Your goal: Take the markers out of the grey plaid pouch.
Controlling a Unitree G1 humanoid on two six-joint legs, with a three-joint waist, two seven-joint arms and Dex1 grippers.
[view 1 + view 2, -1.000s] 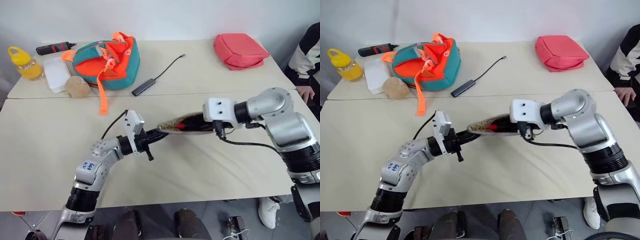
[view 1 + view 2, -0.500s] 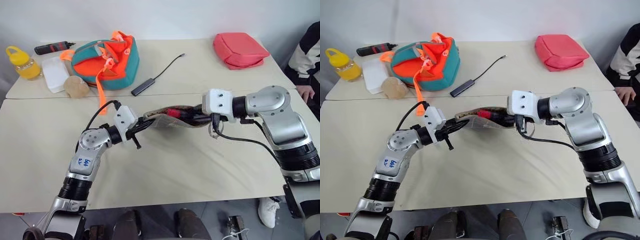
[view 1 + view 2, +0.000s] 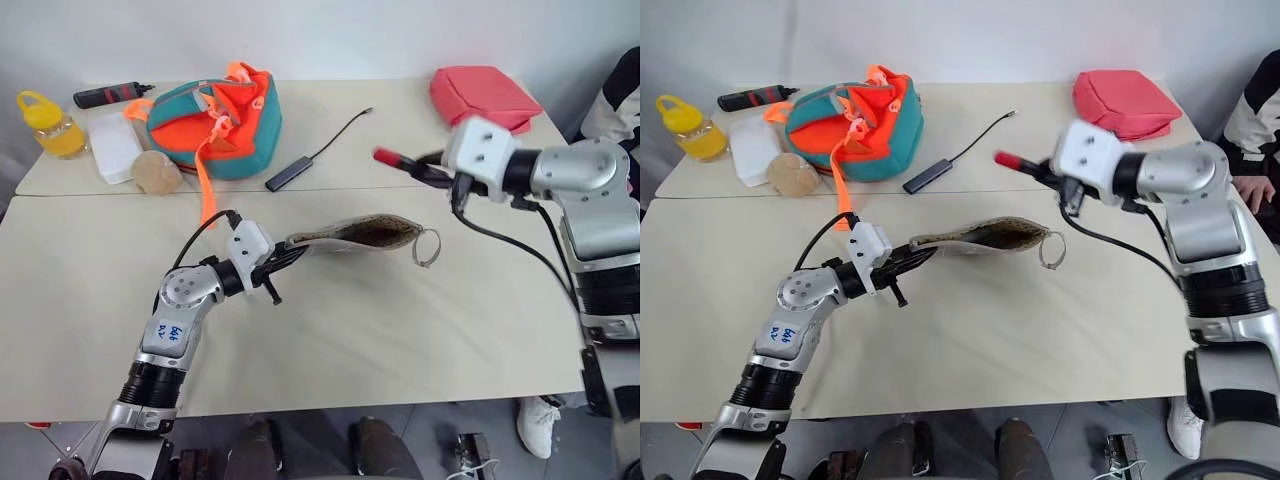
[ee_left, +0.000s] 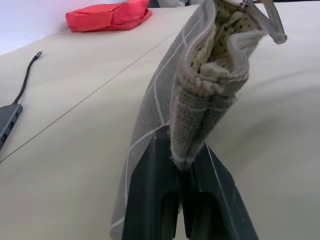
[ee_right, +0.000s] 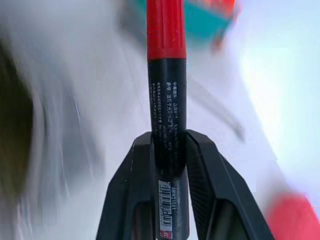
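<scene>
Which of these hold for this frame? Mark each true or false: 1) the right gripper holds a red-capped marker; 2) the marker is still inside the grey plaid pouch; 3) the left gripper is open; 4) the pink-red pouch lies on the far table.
1) True: the right gripper is shut on the marker.
2) False: the marker is held in the air, clear of the grey plaid pouch.
3) False: the left gripper is clamped on the pouch's end.
4) True: the pink-red pouch lies on the far table.
</scene>
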